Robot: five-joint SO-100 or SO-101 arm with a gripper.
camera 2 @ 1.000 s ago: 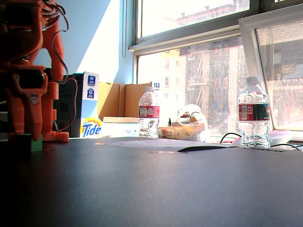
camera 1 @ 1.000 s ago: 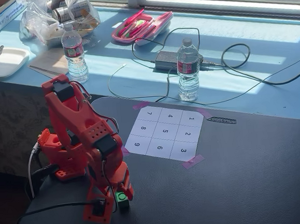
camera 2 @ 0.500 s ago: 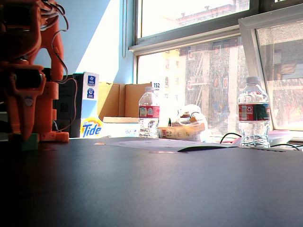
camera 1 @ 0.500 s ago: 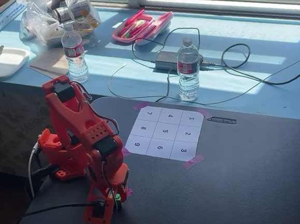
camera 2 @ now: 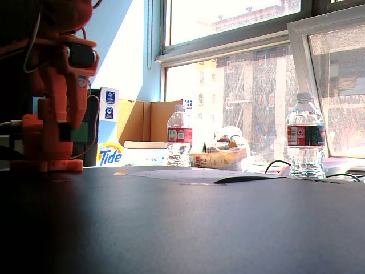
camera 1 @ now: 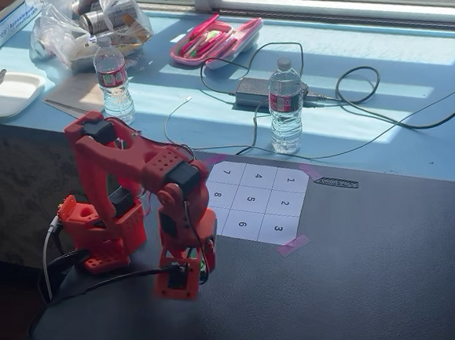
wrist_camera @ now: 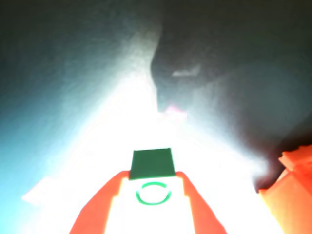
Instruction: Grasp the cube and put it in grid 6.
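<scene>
One cube (wrist_camera: 152, 178) is clamped between the two fingers (wrist_camera: 97, 209) of the end effector (wrist_camera: 152, 195); the wrist view shows a finger against each side face and the white top patch with its dark ring facing the camera. In a fixed view, the end effector (camera 1: 190, 269) hangs just above the dark table (camera 1: 363, 285), with a sliver of green visible between the fingers. The low fixed view shows the cube (camera 2: 79, 133) clear of the table surface.

Position: the cube sits at roughly 8 o'clock from the paper sheet (camera 1: 253, 199), just beside its near corner. Grid 6 (camera 1: 242, 225) lies at about 1 o'clock from the end effector, near but not yet below it.

Handling judgement:
- The cube appears rigid and light, far smaller than the arm; a modest clamping force should be enough.
- The flat, parallel side faces make the current side-to-side hold the correct one.
- The smooth faces may slip or twist if the hold is off-centre; it looks centred in the wrist view, though glare washes out much of the background.
- The cube is not likely to be fragile; a low release should keep it from bouncing out of the cell.
</scene>
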